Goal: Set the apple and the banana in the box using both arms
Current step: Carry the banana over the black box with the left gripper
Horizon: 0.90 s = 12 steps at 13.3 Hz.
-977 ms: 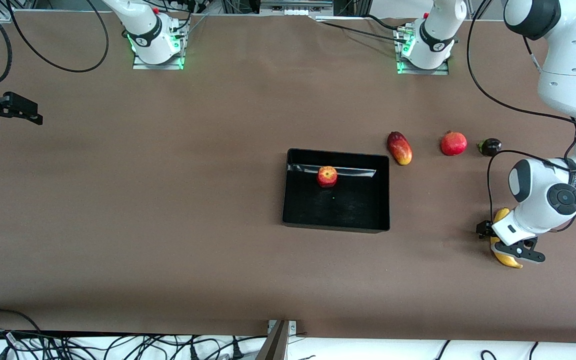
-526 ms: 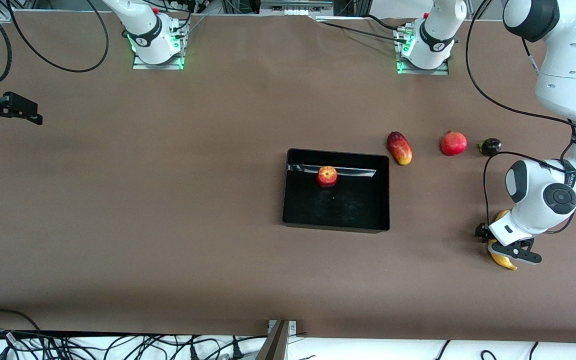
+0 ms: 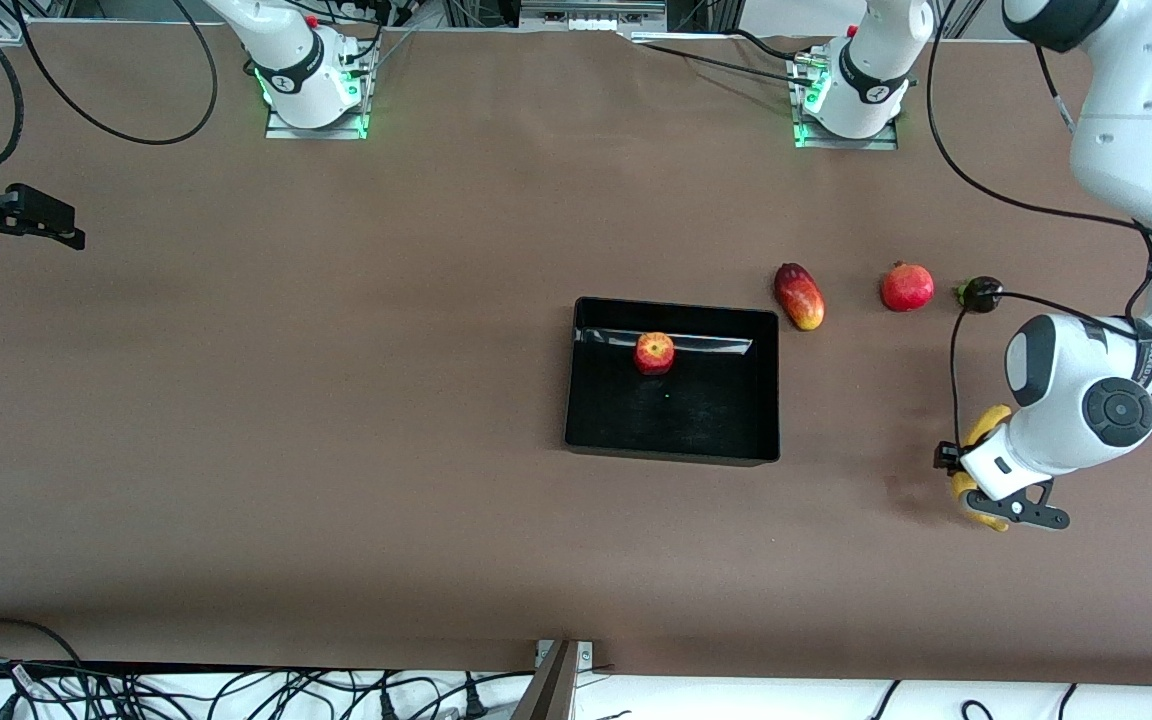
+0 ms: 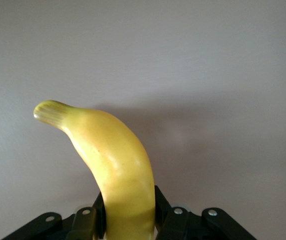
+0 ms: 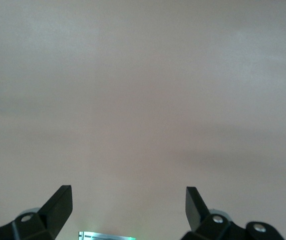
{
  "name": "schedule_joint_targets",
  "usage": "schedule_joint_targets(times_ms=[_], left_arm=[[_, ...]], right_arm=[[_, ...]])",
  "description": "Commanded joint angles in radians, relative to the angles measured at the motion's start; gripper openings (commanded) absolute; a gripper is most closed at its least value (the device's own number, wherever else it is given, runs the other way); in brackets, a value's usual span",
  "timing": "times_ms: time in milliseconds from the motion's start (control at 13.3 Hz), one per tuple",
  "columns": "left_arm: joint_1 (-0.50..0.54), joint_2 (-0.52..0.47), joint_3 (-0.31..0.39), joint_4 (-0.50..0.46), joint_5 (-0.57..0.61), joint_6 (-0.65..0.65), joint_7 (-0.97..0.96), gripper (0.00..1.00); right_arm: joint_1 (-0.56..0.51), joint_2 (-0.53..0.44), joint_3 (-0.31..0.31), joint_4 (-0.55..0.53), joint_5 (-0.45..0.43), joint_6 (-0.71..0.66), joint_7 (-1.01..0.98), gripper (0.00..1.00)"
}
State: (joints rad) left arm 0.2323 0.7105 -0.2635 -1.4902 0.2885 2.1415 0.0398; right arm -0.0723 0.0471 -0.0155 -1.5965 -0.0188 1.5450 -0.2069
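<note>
Banana (image 3: 983, 432) clamped between the fingers of the left gripper (image 3: 976, 490), over bare desk (image 3: 336, 400) toward the left arm's end from the box (image 3: 673, 450). The left wrist view shows the fingers (image 4: 166, 215) closed across the fruit's thick middle, its stem end projecting forward; a mid-body grip of this kind probably keeps the curved fruit from swinging during carriage. Apple (image 3: 654, 353) already lies inside the box, near the wall farther from the front camera, so half of the task appears complete. Right gripper (image 3: 21, 218) waits with fingers (image 5: 57, 205) wide apart, holding nothing, well away from the box at the right arm's end, clear of the path the banana would take.
</note>
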Motion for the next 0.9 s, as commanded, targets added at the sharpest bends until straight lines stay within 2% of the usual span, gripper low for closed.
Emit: schedule_joint_targets(times_ms=[0, 150, 376, 601, 826], left_arm=[[-0.124, -0.112, 0.012, 0.004, -0.104, -0.17, -0.15, 0.0], [-0.229, -0.14, 0.024, 0.002, -0.161, -0.239, -0.268, 0.0], [-0.344, -0.141, 0.012, 0.002, -0.207, -0.249, -0.458, 0.0], [-0.402, -0.128, 0.003, 0.001, -0.284, -0.242, -0.506, 0.0], [-0.436, -0.085, 0.001, -0.004, -0.296, -0.204, -0.512, 0.0]], right_arm=[[0.0, 0.005, -0.003, 0.02, 0.0, -0.019, -0.017, 1.0], [0.0, 0.005, -0.003, 0.02, 0.0, -0.019, -0.017, 1.0], [0.0, 0.005, -0.003, 0.02, -0.001, -0.019, -0.017, 1.0], [0.0, 0.005, -0.003, 0.02, 0.0, -0.019, -0.019, 1.0], [0.0, 0.005, -0.003, 0.02, 0.0, -0.019, -0.02, 1.0]])
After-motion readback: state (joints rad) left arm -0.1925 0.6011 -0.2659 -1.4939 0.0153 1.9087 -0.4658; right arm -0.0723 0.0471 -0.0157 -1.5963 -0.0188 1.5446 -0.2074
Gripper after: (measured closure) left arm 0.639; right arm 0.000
